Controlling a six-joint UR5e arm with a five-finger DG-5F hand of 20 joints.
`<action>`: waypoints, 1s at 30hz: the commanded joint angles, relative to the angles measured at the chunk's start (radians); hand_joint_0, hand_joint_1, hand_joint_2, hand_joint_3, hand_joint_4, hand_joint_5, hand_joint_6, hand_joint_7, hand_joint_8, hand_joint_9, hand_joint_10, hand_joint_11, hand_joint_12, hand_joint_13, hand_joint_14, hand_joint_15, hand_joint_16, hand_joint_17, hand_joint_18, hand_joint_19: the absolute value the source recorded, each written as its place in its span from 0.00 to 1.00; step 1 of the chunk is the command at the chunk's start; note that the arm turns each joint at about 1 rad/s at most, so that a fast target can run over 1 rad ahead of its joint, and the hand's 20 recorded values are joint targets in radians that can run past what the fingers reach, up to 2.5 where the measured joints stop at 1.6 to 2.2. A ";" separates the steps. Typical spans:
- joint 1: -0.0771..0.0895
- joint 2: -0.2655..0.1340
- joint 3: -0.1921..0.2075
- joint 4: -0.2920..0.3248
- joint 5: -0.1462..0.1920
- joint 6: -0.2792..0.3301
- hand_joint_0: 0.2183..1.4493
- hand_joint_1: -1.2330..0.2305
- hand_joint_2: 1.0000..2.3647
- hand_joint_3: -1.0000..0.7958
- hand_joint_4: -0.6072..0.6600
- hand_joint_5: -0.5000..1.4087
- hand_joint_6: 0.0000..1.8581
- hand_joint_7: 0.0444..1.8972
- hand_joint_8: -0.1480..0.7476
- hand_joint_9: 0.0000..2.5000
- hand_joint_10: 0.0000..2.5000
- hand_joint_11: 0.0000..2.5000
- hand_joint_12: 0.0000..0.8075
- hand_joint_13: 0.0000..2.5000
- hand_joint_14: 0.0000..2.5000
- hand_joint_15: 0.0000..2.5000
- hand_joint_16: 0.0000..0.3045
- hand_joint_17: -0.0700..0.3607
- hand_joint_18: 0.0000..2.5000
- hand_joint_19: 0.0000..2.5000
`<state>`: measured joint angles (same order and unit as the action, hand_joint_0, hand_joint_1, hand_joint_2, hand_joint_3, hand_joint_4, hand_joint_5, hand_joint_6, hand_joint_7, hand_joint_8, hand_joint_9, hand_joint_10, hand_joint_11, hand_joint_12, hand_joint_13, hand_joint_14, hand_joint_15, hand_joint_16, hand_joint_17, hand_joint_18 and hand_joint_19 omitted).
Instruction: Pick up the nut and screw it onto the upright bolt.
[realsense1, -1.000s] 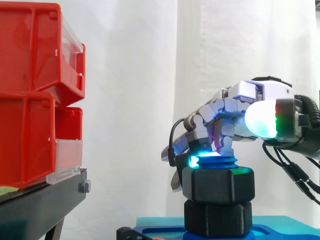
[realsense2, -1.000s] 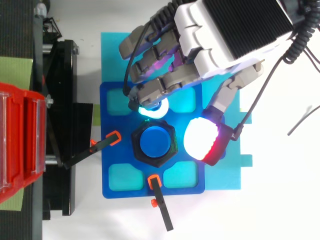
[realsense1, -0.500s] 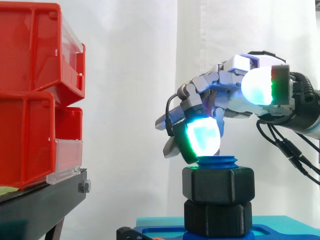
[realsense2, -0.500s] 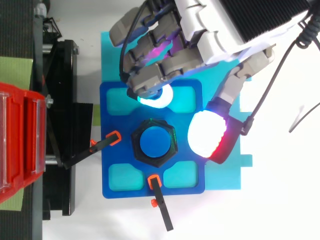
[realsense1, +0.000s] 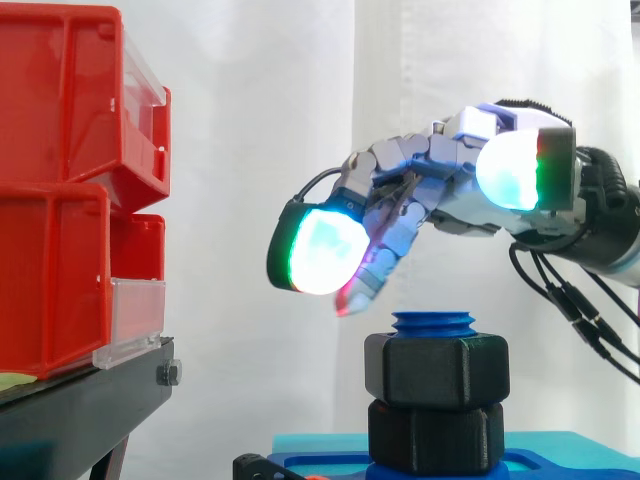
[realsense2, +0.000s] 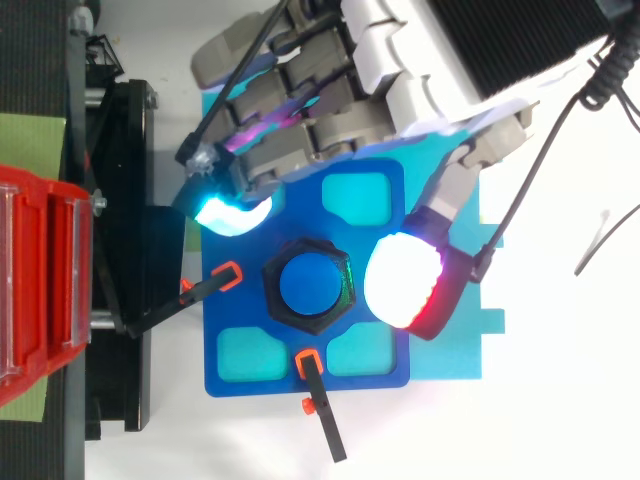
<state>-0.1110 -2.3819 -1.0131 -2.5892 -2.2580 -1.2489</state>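
Fingers (realsense1: 320, 250) have uncurled toward ten o'clock, clear of the nut (realsense1: 436, 372); the hand (realsense1: 455, 185) hangs wide open and empty above it, the nut seated on the upright bolt (realsense1: 434, 322).

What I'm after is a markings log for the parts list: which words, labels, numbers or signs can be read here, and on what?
None: no text, label, number or sign can be read on the red bins, the black nut, the blue bolt, the blue base plate or the hand.
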 joint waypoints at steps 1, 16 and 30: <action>0.017 0.000 -0.036 0.050 0.031 0.009 0.19 0.77 0.00 0.28 0.60 0.19 0.27 0.30 0.37 0.28 0.00 0.00 0.29 0.16 0.00 0.00 0.10 0.33 0.02 0.00; 0.060 0.000 -0.079 0.040 0.104 0.006 0.19 0.81 0.00 0.28 0.65 0.22 0.27 0.45 0.39 0.19 0.00 0.00 0.36 0.09 0.00 0.00 0.11 0.34 0.00 0.00; 0.063 0.000 -0.081 0.003 0.094 -0.011 0.20 0.79 0.00 0.28 0.66 0.24 0.27 0.58 0.41 0.25 0.00 0.00 0.34 0.13 0.00 0.00 0.10 0.33 0.00 0.00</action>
<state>-0.0489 -2.3815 -1.0935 -2.5749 -2.1587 -1.2540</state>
